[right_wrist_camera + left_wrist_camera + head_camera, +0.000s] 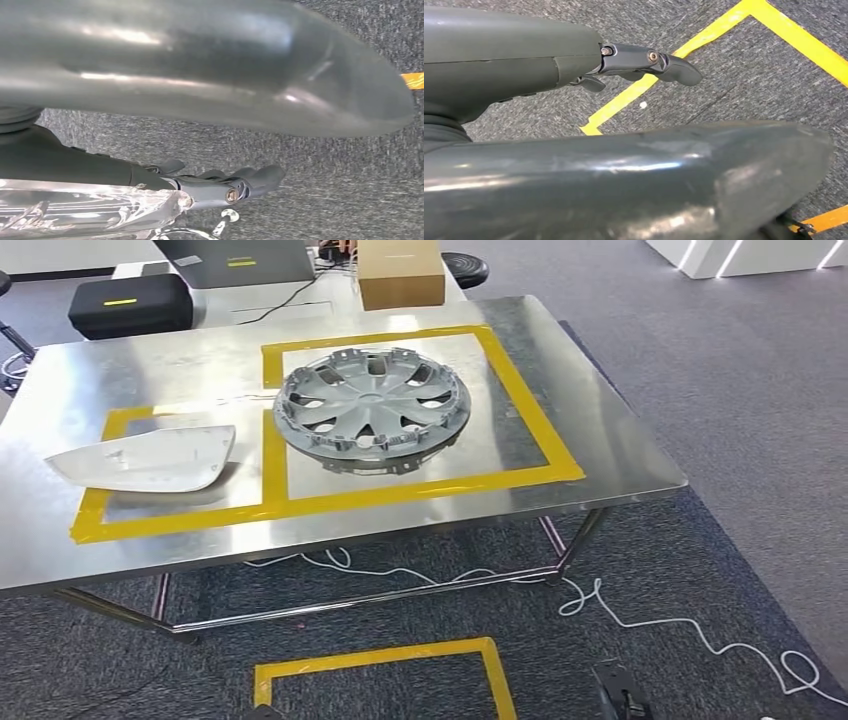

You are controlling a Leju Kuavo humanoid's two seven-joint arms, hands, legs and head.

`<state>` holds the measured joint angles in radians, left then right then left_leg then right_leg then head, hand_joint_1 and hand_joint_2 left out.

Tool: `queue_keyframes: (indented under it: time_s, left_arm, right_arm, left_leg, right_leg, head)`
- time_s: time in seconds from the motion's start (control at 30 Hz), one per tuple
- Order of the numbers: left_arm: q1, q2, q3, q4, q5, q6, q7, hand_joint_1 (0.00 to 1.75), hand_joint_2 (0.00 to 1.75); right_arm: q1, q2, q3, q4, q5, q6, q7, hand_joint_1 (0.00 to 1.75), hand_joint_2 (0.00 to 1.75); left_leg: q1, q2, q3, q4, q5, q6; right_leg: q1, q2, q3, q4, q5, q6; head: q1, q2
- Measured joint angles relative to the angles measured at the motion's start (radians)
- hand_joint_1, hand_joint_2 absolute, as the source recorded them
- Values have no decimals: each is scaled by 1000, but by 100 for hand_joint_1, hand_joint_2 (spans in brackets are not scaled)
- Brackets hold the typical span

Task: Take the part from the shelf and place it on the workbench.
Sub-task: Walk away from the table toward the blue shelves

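L hand [574, 65] hangs over carpet, fingers [674, 67] out straight, holding nothing; R hand [190, 182] same, fingers [260, 177] slightly bent, empty. Risk: the workbench [620, 455] w/ yellow tape boxes already carries a grey hubcap [372, 408] & a white mirror cover [150, 458], so a fresh part could knock them. Hubcap lies face-down, ribbed, clips round rim, inside the larger box

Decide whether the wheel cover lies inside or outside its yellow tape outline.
Inside. The wheel cover lies flat on the workbench, within the larger yellow tape outline.
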<state>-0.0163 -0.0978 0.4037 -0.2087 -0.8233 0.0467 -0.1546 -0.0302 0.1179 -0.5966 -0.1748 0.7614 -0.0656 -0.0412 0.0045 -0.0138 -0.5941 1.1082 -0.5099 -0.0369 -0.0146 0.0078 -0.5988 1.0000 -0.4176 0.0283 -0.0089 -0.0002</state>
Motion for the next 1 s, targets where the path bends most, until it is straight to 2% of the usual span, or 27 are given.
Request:
queue_keyframes:
  time_s: [0.03,0.07,0.1,0.17,0.2,0.23,0.27,0.33,0.37,0.4,0.43,0.47,0.53,0.57,0.6,0.67,0.7,0.73,0.77,0.83,0.87,0.9,0.93,0.97,1.0]
  left_arm:
    - [-3,0,0,0,-1,0,-1,0,0]
    - [-5,-1,0,0,-1,0,-3,0,0]
    - [-6,-1,0,0,-2,0,-4,0,0]
    - [-5,-2,0,1,-4,0,-5,0,0]
    - [-5,-2,0,1,-7,0,-5,0,0]
    - [-4,-1,1,1,-10,1,-5,0,0]
    - [-5,-1,1,2,-14,1,-5,0,0]
    - [-5,-1,1,2,-21,1,-4,0,0]
    - [-4,-1,1,2,-23,1,-3,0,0]
    - [-3,-1,1,2,-24,1,-2,0,0]
    - [-2,-1,1,3,-24,0,0,0,0]
    - [-2,-1,1,3,-25,-1,1,0,0]
    - [-2,-2,1,4,-26,-3,1,0,0]
    - [-3,-2,1,4,-26,-4,1,0,0]
    - [-3,-2,1,4,-27,-4,0,0,0]
    - [-4,-2,1,4,-28,-5,-2,0,0]
    - [-3,-2,1,4,-29,-5,-3,0,0]
    - [-2,-2,1,4,-30,-5,-4,0,0]
    - [-2,-2,1,4,-31,-6,-4,0,0]
    - [-2,-2,1,4,-32,-6,-6,0,0]
    - [-2,-2,1,4,-32,-6,-7,0,0]
    - [-2,-3,1,4,-33,-6,-7,0,0]
    - [-2,-3,1,4,-33,-7,-8,0,0]
    - [-2,-3,1,4,-33,-7,-9,0,0]
    - [-2,-3,1,4,-33,-7,-11,0,0]
  right_arm:
    - [0,0,-1,0,0,0,0,0,0]
    - [-1,0,-2,0,1,0,-1,0,0]
    - [-1,0,-3,0,1,0,-1,0,0]
    - [0,0,-3,0,3,1,0,0,0]
    - [1,0,-4,0,4,1,0,0,0]
    - [2,0,-4,0,4,1,1,0,0]
    - [2,0,-4,0,5,1,1,0,0]
    - [1,0,-5,0,6,3,1,0,0]
    - [1,0,-6,0,6,3,1,0,0]
    - [1,0,-7,0,6,3,2,0,0]
    - [2,0,-8,0,6,4,2,0,0]
    - [1,0,-8,0,6,4,3,0,0]
    - [-2,0,-8,0,8,4,5,0,0]
    - [-3,0,-8,0,8,4,6,0,0]
    - [-4,0,-9,0,9,4,7,0,0]
    - [-3,0,-10,0,9,4,9,0,0]
    - [-3,0,-10,0,10,4,9,0,0]
    - [-3,0,-11,0,10,4,8,0,0]
    - [-3,0,-12,0,11,3,7,0,0]
    - [-3,0,-12,0,11,3,4,0,0]
    - [-2,0,-13,0,11,3,3,0,0]
    - [-1,0,-13,0,11,3,2,0,0]
    - [-1,0,-13,0,12,3,2,0,0]
    - [-1,0,-13,0,12,3,2,0,0]
    - [-1,0,-13,0,13,3,2,0,0]
  left_leg:
    - [0,-1,42,-67,16,3]
    - [-1,-1,69,-112,25,7]
    - [-2,-2,80,-133,27,12]
    - [-4,-2,75,-136,34,27]
    - [-4,-1,72,-136,39,34]
    - [-3,0,68,-137,44,42]
    - [-2,1,63,-138,50,49]
    - [-4,2,51,-138,59,56]
    - [-6,3,45,-138,64,57]
    - [-7,3,39,-137,69,58]
    - [-8,3,33,-137,73,57]
    - [-9,3,29,-137,77,55]
    - [-10,3,23,-136,84,49]
    - [-11,3,22,-135,88,45]
    - [-12,3,20,-135,92,39]
    - [-12,3,16,-135,101,27]
    - [-12,3,12,-132,98,21]
    - [-11,3,5,-119,83,14]
    - [-10,3,-10,-86,53,8]
    - [-6,3,-57,37,-31,-3]
    - [-4,3,-79,100,-62,-7]
    - [-3,3,-89,139,-74,-10]
    - [-2,3,-81,143,-66,-12]
    - [-1,3,-54,107,-42,-13]
    - [1,4,-11,42,-11,-13]
  right_leg:
    - [2,0,-3,2,3,5]
    - [3,1,-6,3,7,10]
    - [5,1,-9,3,11,16]
    - [3,1,-11,0,20,28]
    - [1,1,-15,4,14,34]
    - [0,1,-24,25,-6,38]
    - [0,0,-41,66,-39,42]
    - [0,-1,-88,201,-124,46]
    - [1,-1,-104,259,-152,47]
    - [2,-1,-105,288,-163,47]
    - [3,-1,-86,276,-154,44]
    - [4,-1,-47,224,-131,41]
    - [6,-1,55,74,-88,33]
    - [8,0,88,21,-76,30]
    - [10,1,105,-8,-73,26]
    - [12,2,96,-14,-67,16]
    - [10,1,92,-16,-62,9]
    - [8,0,87,-18,-56,1]
    - [6,-1,81,-21,-49,-6]
    - [5,-2,66,-21,-37,-13]
    - [5,-3,58,-20,-31,-13]
    - [5,-3,50,-20,-26,-12]
    - [4,-3,43,-19,-21,-10]
    - [3,-3,38,-19,-16,-8]
    - [3,-3,35,-19,-13,-4]
  head:
    - [0,0]
    - [0,0]
    - [0,0]
    - [1,0]
    - [1,0]
    - [2,0]
    - [3,0]
    - [6,0]
    - [6,0]
    - [5,0]
    - [6,0]
    - [6,0]
    - [6,0]
    - [5,0]
    - [5,0]
    - [5,0]
    - [4,0]
    - [3,0]
    - [1,0]
    - [-2,0]
    - [-2,0]
    - [-2,0]
    - [-2,0]
    - [-2,0]
    - [-2,0]
